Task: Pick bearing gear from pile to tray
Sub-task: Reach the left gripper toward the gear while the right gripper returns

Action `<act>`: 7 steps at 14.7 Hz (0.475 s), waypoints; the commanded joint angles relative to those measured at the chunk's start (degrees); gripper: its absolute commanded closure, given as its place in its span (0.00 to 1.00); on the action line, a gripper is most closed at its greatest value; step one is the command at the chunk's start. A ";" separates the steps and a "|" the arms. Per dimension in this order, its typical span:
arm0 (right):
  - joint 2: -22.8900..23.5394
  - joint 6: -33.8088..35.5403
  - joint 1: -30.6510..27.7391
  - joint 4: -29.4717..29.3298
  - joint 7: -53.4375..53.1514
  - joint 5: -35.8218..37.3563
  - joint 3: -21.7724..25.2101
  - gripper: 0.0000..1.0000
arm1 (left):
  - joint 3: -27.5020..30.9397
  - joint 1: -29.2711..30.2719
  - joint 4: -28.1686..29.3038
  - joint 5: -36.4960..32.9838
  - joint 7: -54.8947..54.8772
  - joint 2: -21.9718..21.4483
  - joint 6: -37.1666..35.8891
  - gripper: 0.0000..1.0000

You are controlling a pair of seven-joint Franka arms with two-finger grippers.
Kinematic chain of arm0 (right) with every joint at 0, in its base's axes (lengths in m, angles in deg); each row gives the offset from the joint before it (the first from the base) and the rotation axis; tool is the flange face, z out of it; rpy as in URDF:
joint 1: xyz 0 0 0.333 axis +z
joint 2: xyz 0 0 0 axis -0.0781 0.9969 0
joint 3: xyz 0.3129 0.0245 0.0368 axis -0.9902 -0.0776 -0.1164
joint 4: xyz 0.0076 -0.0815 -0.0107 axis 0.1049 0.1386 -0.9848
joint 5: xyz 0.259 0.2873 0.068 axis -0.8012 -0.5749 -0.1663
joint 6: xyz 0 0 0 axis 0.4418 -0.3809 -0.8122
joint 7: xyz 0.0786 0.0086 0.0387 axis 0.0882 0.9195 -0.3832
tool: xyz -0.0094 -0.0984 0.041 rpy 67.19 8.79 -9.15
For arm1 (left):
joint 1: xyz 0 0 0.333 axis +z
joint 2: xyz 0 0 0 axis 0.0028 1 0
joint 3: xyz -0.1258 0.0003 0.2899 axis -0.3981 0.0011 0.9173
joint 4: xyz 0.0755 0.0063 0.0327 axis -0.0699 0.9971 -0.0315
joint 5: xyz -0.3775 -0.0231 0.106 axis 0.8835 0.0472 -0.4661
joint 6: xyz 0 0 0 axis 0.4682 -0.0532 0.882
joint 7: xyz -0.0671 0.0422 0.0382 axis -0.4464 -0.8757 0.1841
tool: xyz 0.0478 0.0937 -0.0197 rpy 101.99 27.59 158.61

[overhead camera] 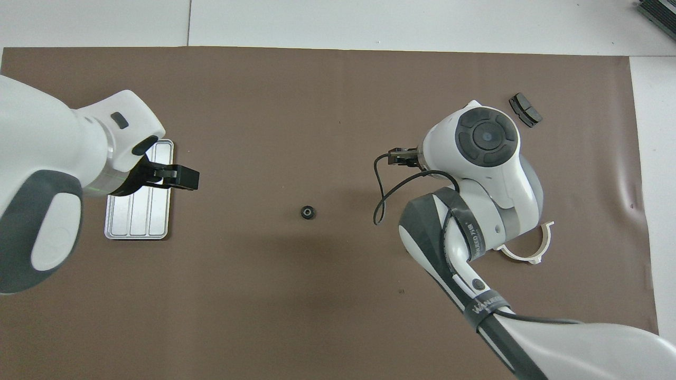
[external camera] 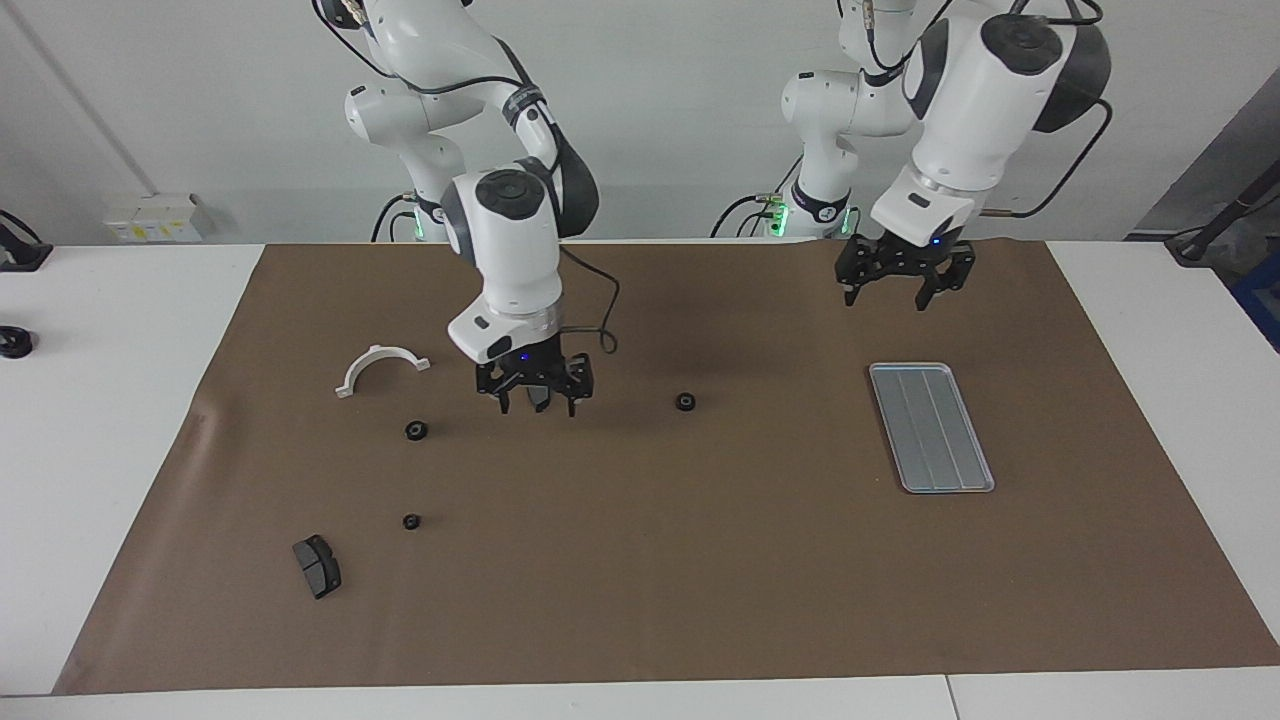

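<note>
While the facing view looks down across the brown mat [external camera: 640, 560] on the white surface [external camera: 100, 420], the right hand [external camera: 535, 398] hangs at centre-left of the frame with its fingers spread and nothing between them, well above the mat. A white half-ring bracket [external camera: 380, 365] lies at its left, with one black bearing gear [external camera: 416, 430] lower left of the hand, a second bearing gear [external camera: 411, 521] lower still, and a dark grey brake pad [external camera: 317, 565] toward the lower left corner of the mat. A third bearing gear [external camera: 685, 402] sits alone in the middle of the frame, between the right hand and the ribbed silver tray [external camera: 931, 427] at centre-right; the tray holds nothing. The left hand [external camera: 905, 285] hovers open and empty at the upper right, above the mat just up-frame of the tray. In the overhead view the left hand [overhead camera: 177, 177] shows at the left of the frame over the tray's [overhead camera: 138, 228] upper edge, the lone bearing gear [overhead camera: 308, 212] lies at the centre, and the right arm covers much of the right half, only a tip of the right hand [overhead camera: 401, 157] peeking out; the bracket [overhead camera: 533, 252] and the brake pad [overhead camera: 525, 110] show at the right.
</note>
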 commanded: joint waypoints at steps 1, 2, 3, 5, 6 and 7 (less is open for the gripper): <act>-3.01 -3.07 -5.50 7.11 9.73 0.50 -1.02 0.00 | 0.86 -5.17 2.61 -0.33 5.45 2.70 6.16 0.00; -3.36 -4.91 -7.26 9.13 12.55 0.42 -1.02 0.00 | 0.86 -7.19 2.70 -0.41 7.72 4.02 7.30 0.00; -3.71 -7.10 -9.45 11.50 16.67 -0.02 -1.11 0.00 | 0.86 -8.34 2.70 -1.63 10.01 5.60 9.06 0.00; -3.80 -12.38 -12.28 15.55 22.49 -1.16 -1.20 0.00 | 0.86 -10.28 4.36 -2.52 12.75 7.02 13.97 0.00; -3.80 -12.92 -12.81 16.70 23.38 -1.86 -1.20 0.00 | 0.86 -10.81 5.06 -2.52 12.84 7.46 15.82 0.00; -3.72 -13.80 -13.60 17.84 24.26 -2.04 -1.20 0.00 | 0.86 -11.42 5.77 -2.52 12.93 7.72 16.97 0.00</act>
